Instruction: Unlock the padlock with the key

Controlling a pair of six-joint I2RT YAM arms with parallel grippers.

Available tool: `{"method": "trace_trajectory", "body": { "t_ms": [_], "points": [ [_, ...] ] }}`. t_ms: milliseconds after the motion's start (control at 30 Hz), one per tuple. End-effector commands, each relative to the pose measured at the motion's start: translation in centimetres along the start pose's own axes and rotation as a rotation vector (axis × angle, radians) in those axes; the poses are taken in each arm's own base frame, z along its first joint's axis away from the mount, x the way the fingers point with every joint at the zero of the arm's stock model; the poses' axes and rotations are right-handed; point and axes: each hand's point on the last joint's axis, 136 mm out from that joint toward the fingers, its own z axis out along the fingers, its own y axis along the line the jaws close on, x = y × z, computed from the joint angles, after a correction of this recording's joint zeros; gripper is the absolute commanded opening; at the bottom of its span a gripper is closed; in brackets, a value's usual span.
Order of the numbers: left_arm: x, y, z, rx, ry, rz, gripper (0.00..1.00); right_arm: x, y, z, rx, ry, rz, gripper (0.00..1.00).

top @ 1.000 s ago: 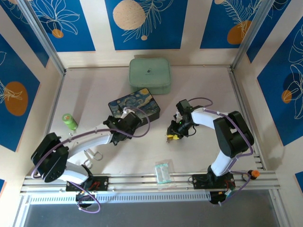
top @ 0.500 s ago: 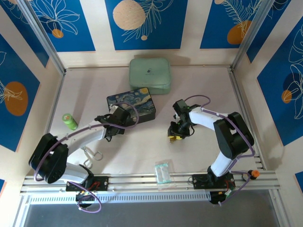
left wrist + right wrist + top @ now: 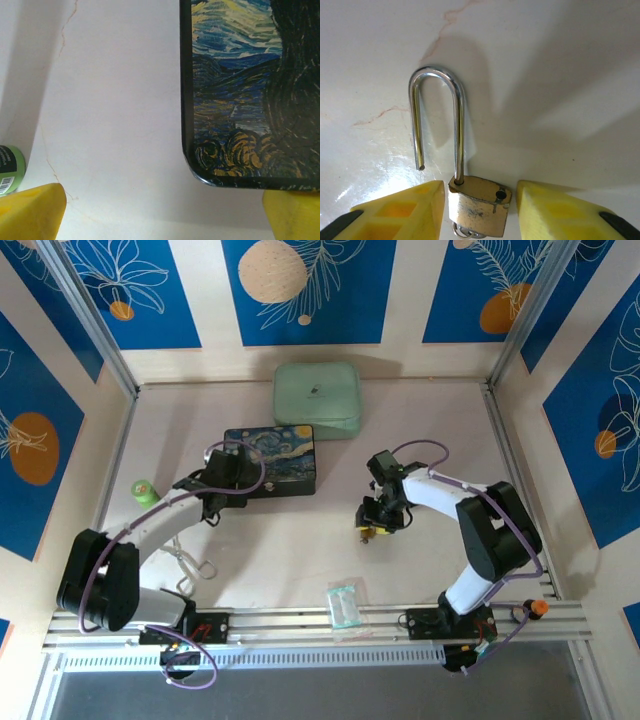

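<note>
The padlock (image 3: 479, 206) has a scuffed brass body and rests on the white table. Its silver shackle (image 3: 436, 115) is sprung open, with one leg free of the body. My right gripper (image 3: 480, 212) is open and straddles the body, with a thin gap on each side. A thin silver ring (image 3: 462, 233) pokes out under the body; the key is hidden behind it. From above, the padlock (image 3: 367, 531) is a small yellow spot at my right gripper (image 3: 371, 526). My left gripper (image 3: 162, 215) is open and holds nothing, beside the starry-night box's corner.
The starry-night box (image 3: 272, 460) lies mid-table, with a pale green case (image 3: 317, 398) behind it. A green bottle (image 3: 146, 491) stands at the left. Silver wire loops (image 3: 190, 564) lie by the left arm. A clear packet (image 3: 344, 604) sits at the front rail.
My left arm has swung back and left, off the box's front to its left corner. The box has shifted left and turned squarer. The right gripper has barely moved.
</note>
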Motion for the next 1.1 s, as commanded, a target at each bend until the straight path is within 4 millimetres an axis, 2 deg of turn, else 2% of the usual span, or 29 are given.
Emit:
{"method": "trace_trajectory", "body": {
  "t_ms": [0, 233, 300, 333, 433, 467, 567, 700, 800, 967, 1067],
  "points": [
    [-1.0, -0.4, -1.1, 0.07, -0.049, -0.033, 0.99, -0.2, -0.1, -0.8, -0.004, -0.035, 0.002, 0.51],
    [-0.6, -0.3, -3.7, 0.145, -0.088, -0.076, 0.99, -1.3, 1.0, -2.3, -0.033, -0.1, -0.028, 0.61],
    [-0.7, -0.5, -4.5, 0.182, -0.112, -0.086, 0.99, -1.7, 1.2, -2.9, -0.035, -0.128, -0.035, 0.68],
    [-0.9, -0.5, -4.9, 0.197, -0.132, -0.091, 0.99, -2.0, 1.1, -3.2, -0.03, -0.145, -0.035, 0.76],
    [-1.5, -0.4, -5.7, 0.218, -0.199, -0.095, 0.99, -3.0, 1.4, -4.7, -0.033, -0.22, -0.059, 0.78],
    [-1.7, -0.4, -5.9, 0.22, -0.219, -0.094, 0.99, -3.5, 1.5, -5.4, -0.038, -0.256, -0.066, 0.81],
    [-2.3, -0.1, -6.2, 0.211, -0.266, -0.095, 1.0, -5.1, 1.4, -7.8, -0.04, -0.39, -0.077, 0.82],
    [-3.1, 0.5, -6.7, 0.201, -0.345, -0.114, 1.0, -7.1, 0.8, -11.5, -0.045, -0.584, -0.077, 0.82],
    [-3.6, 0.6, -6.5, 0.187, -0.403, -0.083, 0.99, -8.8, 0.0, -13.3, -0.037, -0.741, -0.12, 0.82],
    [-4.8, 0.9, -5.9, 0.129, -0.506, -0.026, 0.99, -11.7, -2.0, -13.6, 0.047, -0.878, -0.222, 0.81],
    [-5.5, 0.7, -5.2, 0.114, -0.573, 0.011, 1.0, -13.7, -3.9, -13.8, 0.151, -0.957, -0.244, 0.81]
  ]
}}
